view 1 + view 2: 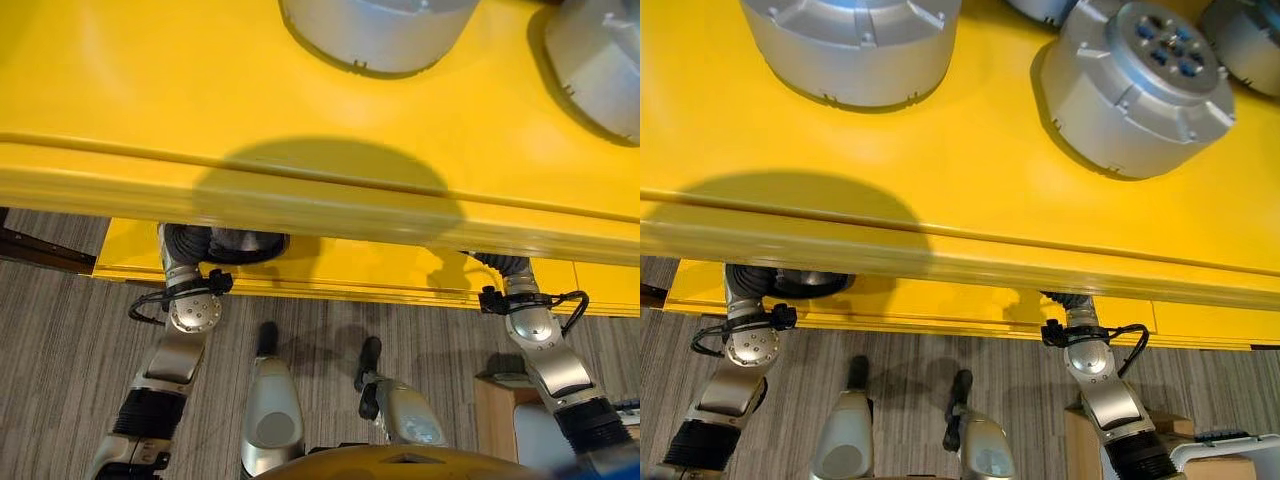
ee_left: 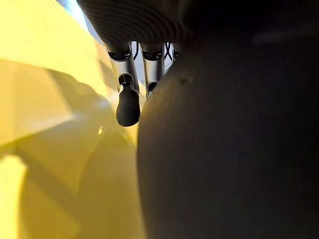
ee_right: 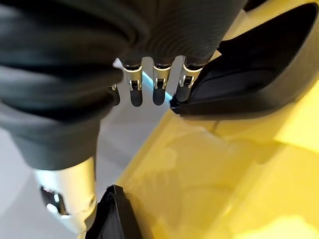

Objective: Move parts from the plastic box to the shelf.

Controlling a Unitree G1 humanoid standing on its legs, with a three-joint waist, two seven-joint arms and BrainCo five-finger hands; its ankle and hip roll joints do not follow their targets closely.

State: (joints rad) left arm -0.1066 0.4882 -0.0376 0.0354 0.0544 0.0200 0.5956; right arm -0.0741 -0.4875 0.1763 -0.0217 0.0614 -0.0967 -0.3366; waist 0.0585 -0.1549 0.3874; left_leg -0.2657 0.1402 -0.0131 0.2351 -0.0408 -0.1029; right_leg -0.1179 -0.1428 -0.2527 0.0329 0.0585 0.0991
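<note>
Shelf: yellow, held silver round parts (image 1: 1135,85).
Left robot hand (image 2: 128,102): under the shelf, grip unclear.
Right robot hand (image 3: 157,84): likewise unclear.

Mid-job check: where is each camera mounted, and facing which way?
Left eye view: on the head, looking down on the yellow shelf and its silver parts; both arms reach under its rim.
Right eye view: beside it, same scene.
Left wrist view: along the left hand, against the yellow shelf.
Right wrist view: along the right hand, same yellow shelf.
</note>
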